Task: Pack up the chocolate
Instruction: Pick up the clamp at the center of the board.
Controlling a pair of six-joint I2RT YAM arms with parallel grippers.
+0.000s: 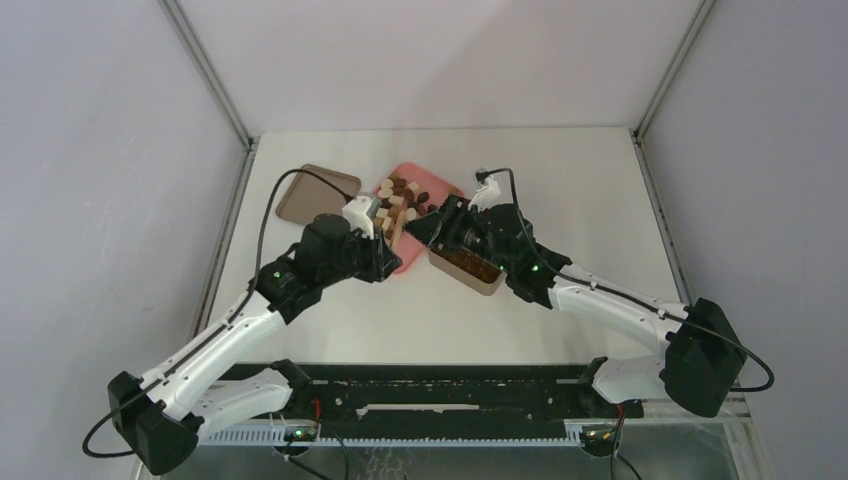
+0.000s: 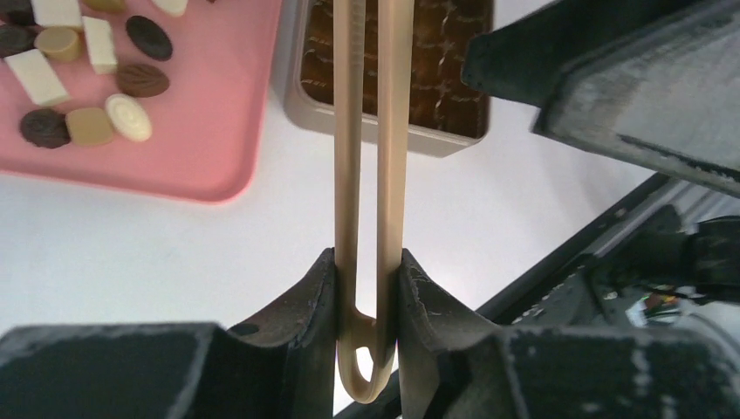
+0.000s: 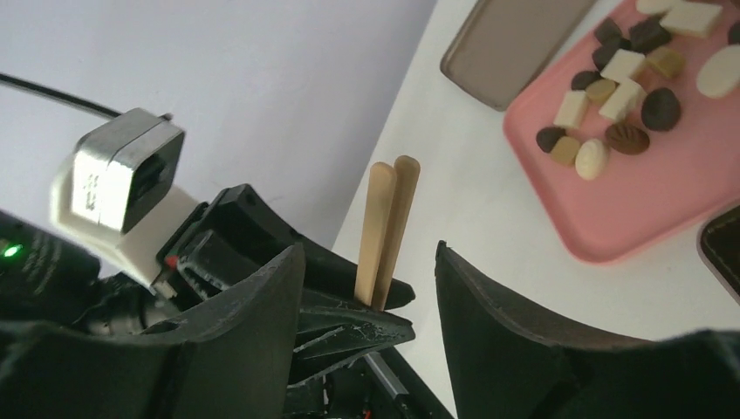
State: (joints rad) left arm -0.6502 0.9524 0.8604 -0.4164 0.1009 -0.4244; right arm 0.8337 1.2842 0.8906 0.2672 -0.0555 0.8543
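On the white table (image 1: 590,190), the left gripper (image 2: 366,262) clamps the wooden tongs (image 2: 371,175) by their looped end, blades squeezed almost together and holding nothing (tips bare). The chocolate (image 2: 142,79) lies on the pink tray (image 2: 218,105), left of the blades. Likely passing the tongs to the open right gripper.

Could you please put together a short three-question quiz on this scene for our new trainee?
1. True or false: the right gripper has its fingers clamped on the wooden tongs.
2. The loose chocolates lie on: A) the pink tray, B) a blue bowl, C) a wooden board.
3. Fill in: the left gripper is shut on the ____.
Key: 1 false, its fingers stand apart; 2 A; 3 tongs.
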